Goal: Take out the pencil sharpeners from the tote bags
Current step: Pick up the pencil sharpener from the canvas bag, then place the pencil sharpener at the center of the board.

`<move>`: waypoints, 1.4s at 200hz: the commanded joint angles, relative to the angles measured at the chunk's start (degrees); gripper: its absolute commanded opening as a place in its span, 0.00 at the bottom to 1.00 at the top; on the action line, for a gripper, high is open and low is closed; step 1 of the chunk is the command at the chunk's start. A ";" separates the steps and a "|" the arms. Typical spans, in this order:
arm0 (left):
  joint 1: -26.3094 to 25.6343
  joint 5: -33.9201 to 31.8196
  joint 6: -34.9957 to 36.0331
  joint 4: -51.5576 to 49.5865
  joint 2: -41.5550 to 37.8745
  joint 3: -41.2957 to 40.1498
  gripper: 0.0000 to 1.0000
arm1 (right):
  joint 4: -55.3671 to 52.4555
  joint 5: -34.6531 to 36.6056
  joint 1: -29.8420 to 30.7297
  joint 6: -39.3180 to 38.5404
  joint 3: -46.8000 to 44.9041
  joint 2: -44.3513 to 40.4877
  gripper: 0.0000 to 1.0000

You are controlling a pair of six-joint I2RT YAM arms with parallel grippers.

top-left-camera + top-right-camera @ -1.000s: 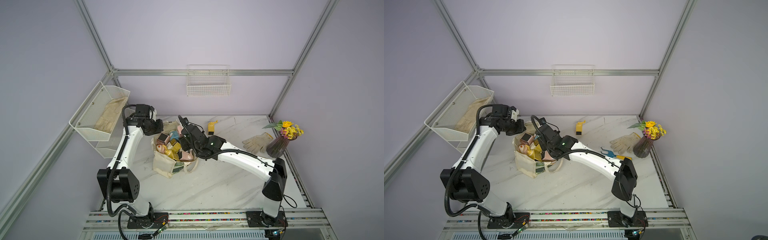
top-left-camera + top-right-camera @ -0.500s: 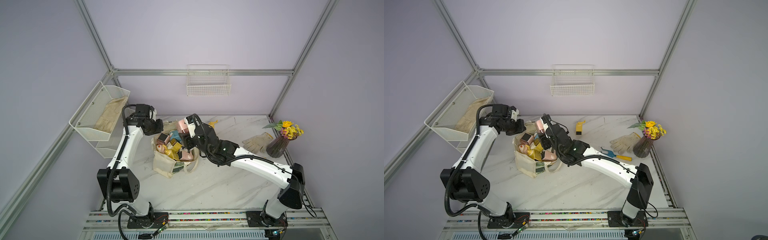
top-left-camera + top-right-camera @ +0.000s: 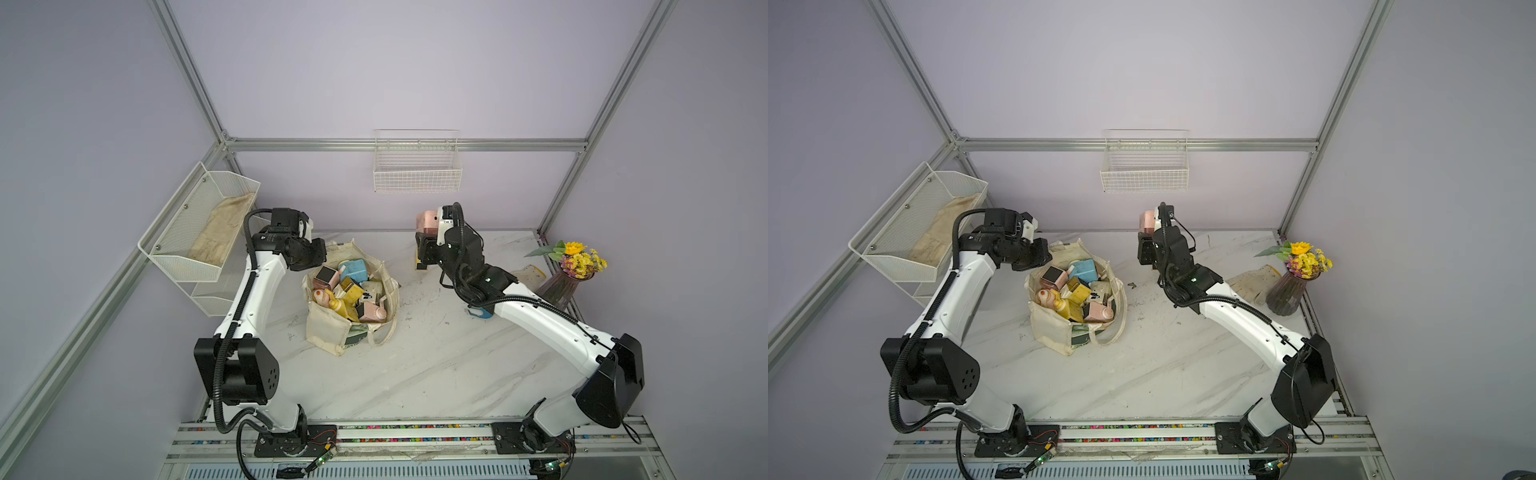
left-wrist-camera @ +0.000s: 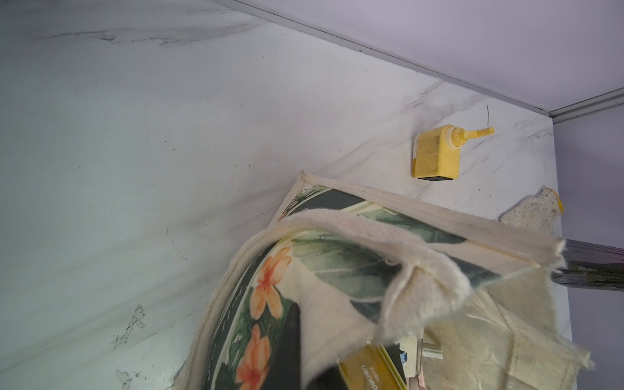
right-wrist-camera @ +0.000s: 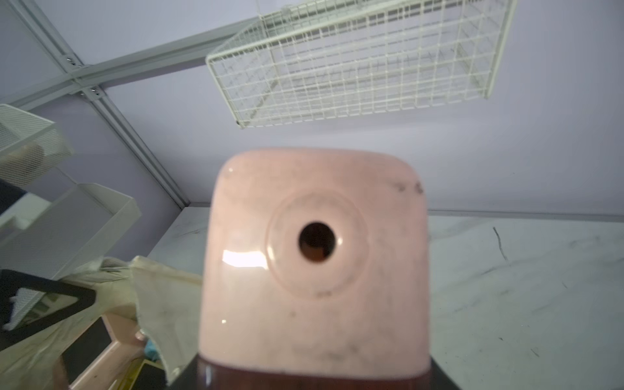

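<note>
The tote bag [image 3: 351, 320] stands on the table [image 3: 415, 374], left of its middle, and many pencil sharpeners [image 3: 353, 291] lie heaped inside it. At the bag's far left rim sits the left gripper [image 3: 309, 255], pinching the cloth. Right of the bag and raised above the table, the right gripper [image 3: 432, 232] holds one sharpener [image 3: 427, 222]. Another sharpener [image 4: 435, 155] stands on the table behind the bag. Farther right lie a glove [image 3: 1254, 282] and, probably touching it, a vase [image 3: 1285, 295]. A wire basket [image 3: 417, 166] hangs on the wall behind the bag.
</note>
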 commanded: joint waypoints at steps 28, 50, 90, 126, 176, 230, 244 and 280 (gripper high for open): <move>0.31 0.67 0.34 2.10 -2.69 -1.03 0.00 | 6.39 -4.31 -5.22 4.53 -4.84 1.10 0.18; 0.23 0.82 0.38 2.12 -2.91 -1.03 0.00 | 6.31 -3.30 -6.48 5.95 -5.11 3.83 0.18; 0.29 0.81 0.47 2.12 -2.94 -1.03 0.00 | 6.93 -4.31 -9.32 8.46 -5.65 8.88 0.18; 0.27 0.77 0.31 2.12 -2.83 -1.03 0.00 | 7.63 -5.68 -11.36 9.46 -4.66 13.89 0.18; 0.20 0.75 0.46 2.11 -2.84 -1.03 0.00 | 7.83 -5.84 -13.29 9.39 -2.17 20.62 0.18; 0.23 0.77 0.54 2.12 -2.57 -1.03 0.00 | 5.78 -2.83 -13.70 8.43 2.07 26.78 0.19; 0.27 0.86 0.47 2.08 -2.66 -1.03 0.00 | 4.48 0.70 -13.75 8.20 3.19 27.89 0.19; 0.24 0.93 0.45 2.12 -2.74 -1.02 0.00 | 2.52 4.74 -13.86 6.59 6.36 31.27 0.19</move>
